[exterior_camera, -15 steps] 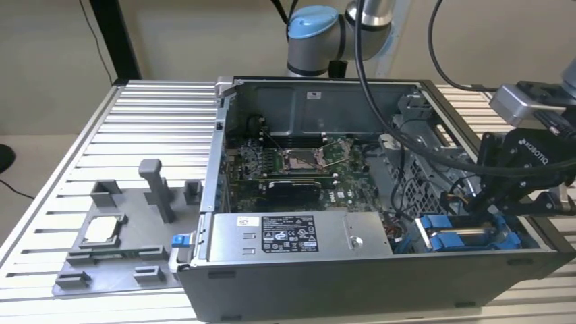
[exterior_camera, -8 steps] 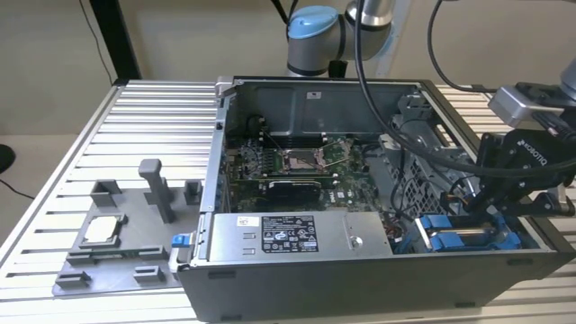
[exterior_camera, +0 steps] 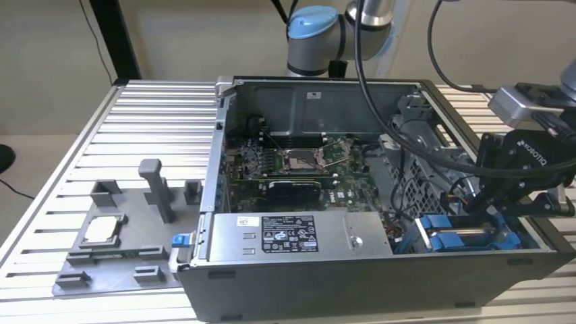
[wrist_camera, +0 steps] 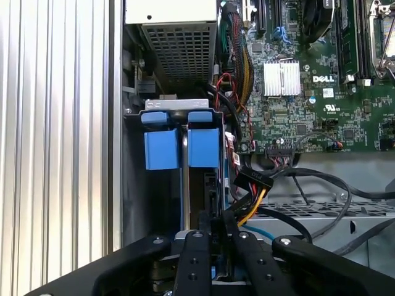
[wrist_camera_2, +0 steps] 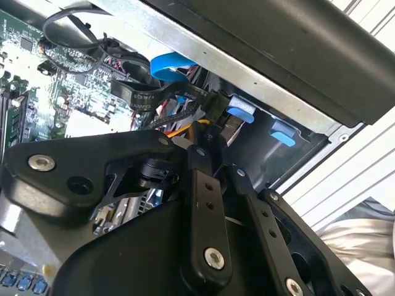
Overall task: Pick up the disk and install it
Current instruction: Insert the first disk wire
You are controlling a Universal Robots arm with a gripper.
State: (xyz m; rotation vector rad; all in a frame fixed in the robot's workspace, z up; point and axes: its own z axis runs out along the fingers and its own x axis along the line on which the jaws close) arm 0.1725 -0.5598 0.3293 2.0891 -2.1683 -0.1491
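The disk sits in the drive bay at the near corner of the open computer case, on the exterior view's right. Its blue bracket tabs stand side by side, and they appear again in the second wrist view. My gripper hangs just above the bay, close over the disk's bracket. In both wrist views its black fingers run close together to a shut tip, a short way from the tabs. I see nothing held between them.
A bundle of black, yellow and red cables runs right beside the gripper. The grey power supply box fills the case's front, with the motherboard behind it. A grey fixture plate holding a square chip lies on the slatted table.
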